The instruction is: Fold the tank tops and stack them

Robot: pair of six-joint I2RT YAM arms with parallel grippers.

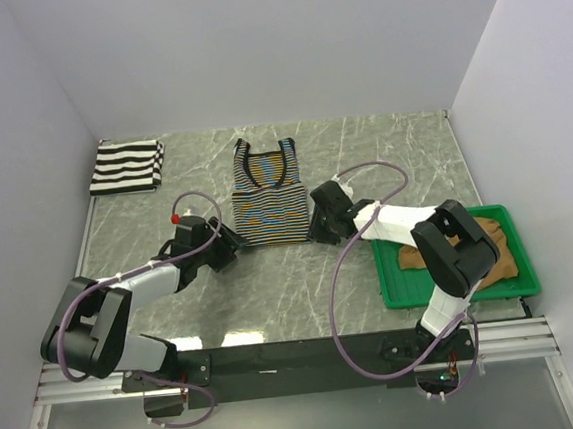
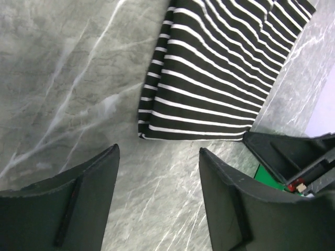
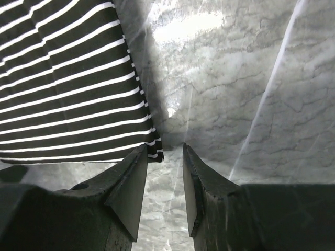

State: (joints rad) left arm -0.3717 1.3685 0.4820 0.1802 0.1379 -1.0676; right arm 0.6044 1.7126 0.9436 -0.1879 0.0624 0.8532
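L fingers wide, R fingers narrow, both empty, pinstripe top's corners just ahead.

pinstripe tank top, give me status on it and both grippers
Left gripper open, right gripper open, one at each bottom corner, neither gripping yet. Pinstripe tank top flat, folded once. Nothing in the way.
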